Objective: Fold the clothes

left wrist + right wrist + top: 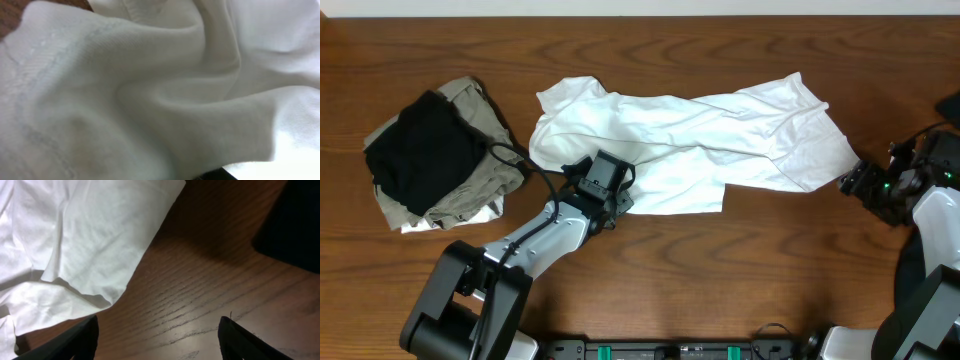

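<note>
While white T-shirt [720,140] sprawls, black-khaki pile [430,155] left, dark cloth [295,225] right.

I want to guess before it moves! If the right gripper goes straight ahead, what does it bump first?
Probably the wooden table. The right gripper, jaws open, points steeply down at bare table beside the white T-shirt's edge; angled toward the shirt, it would touch cloth first.

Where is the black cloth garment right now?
In the overhead view, the black cloth garment lies on the left side of the wooden table, atop a crumpled khaki garment, left of the white T-shirt.
</note>
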